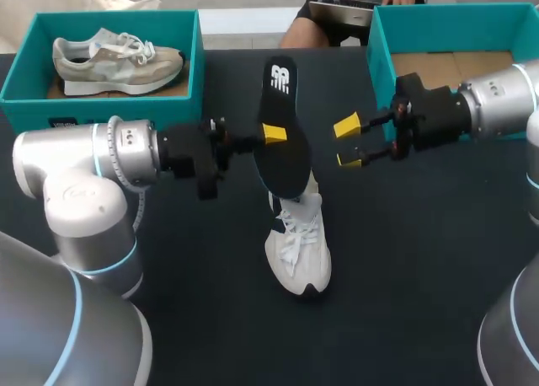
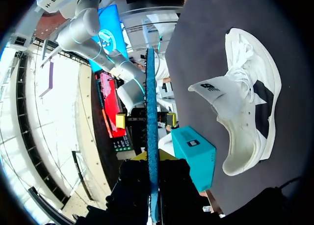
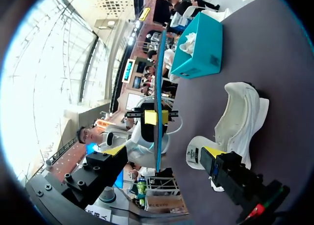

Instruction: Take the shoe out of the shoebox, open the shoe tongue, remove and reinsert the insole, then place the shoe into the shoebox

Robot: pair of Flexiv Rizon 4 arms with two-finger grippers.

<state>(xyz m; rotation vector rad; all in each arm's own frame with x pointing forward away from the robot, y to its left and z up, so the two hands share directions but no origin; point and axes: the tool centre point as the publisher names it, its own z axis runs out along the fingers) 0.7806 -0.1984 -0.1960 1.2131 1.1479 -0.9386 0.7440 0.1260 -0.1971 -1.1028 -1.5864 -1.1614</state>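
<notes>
1. The left gripper (image 1: pixel 276 136) is closed on the insole (image 1: pixel 283 125), pinching one long edge about halfway along. The insole is held roughly level, well above the shoe. With so narrow a hold, it could pivot or slide out if a tip snags on the collar.
2. The right gripper (image 1: pixel 348 143) is at 3 o'clock from the insole, near it but apart, with its fingers spread wide and holding nothing. If it comes in off line, it could knock the insole askew in the left's pinch.
3. The shoe (image 1: pixel 300 244) is at 6 o'clock from the insole on the table (image 1: pixel 421 285), toe towards 6, and nothing holds it. A downward push could skid or tip it. The tongue (image 2: pixel 211 90) (drawn open, per the left wrist view) might drop back and block the way.
4. The left box (image 1: pixel 195 66), at 10 o'clock, holds a second shoe (image 1: pixel 114 59). The right box (image 1: pixel 381 61), at 2 o'clock, shows none. The right arm is close by its corner, so a careless swing could shove it.
</notes>
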